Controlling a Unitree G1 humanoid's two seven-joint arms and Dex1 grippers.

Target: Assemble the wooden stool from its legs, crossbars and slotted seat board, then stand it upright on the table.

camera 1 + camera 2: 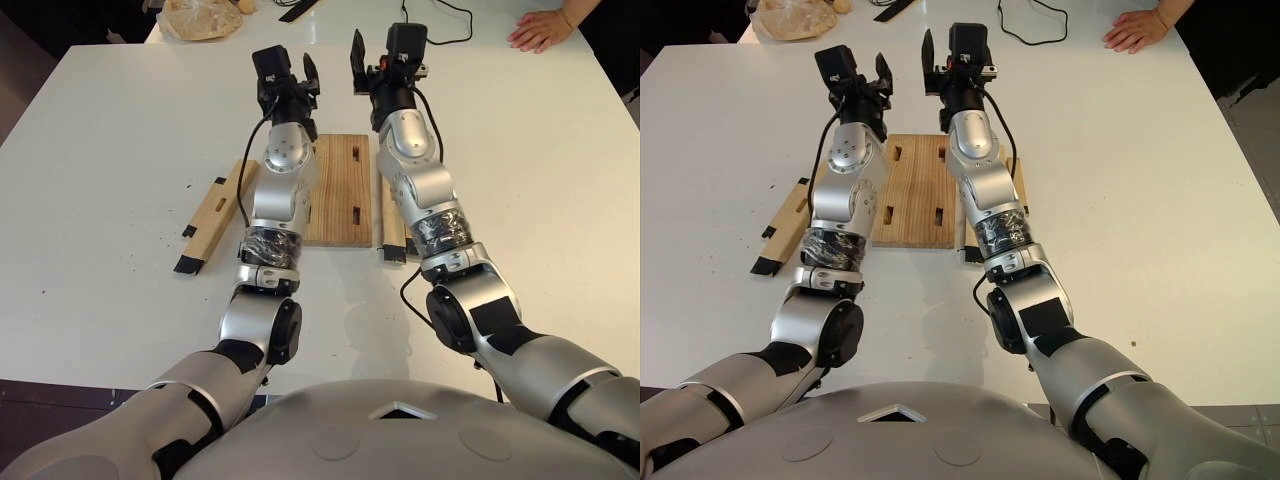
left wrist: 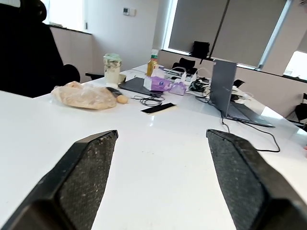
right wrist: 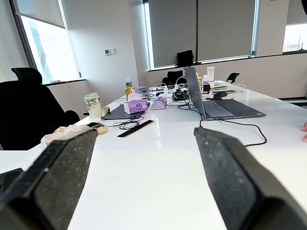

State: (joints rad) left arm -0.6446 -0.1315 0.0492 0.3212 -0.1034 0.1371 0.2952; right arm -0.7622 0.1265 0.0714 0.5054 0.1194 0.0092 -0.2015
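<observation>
The white table (image 1: 120, 150) spreads wide under both my arms. On it the slotted seat board (image 1: 340, 190) lies flat between my forearms, its long side running away from me and its dark slots facing up. The stool is unassembled and nothing stands upright.

To the left of my left arm, near the board but apart from it, a pale leg piece (image 1: 212, 222) with black ends lies flat. A second leg piece (image 1: 391, 225) lies just beside the board's right edge, mostly hidden under my right forearm.

My left claw (image 2: 162, 134) sits over bare table past the board's far edge, released, with its two dark pads spread wide and nothing between them. My right claw (image 3: 145, 130) is just beside it, also past the board, and it too is released and empty.

Farther off, at the table's far edge, are a crumpled clear bag (image 1: 200, 18), a black cable (image 1: 440, 25) and a thin black strip (image 2: 158, 108).
</observation>
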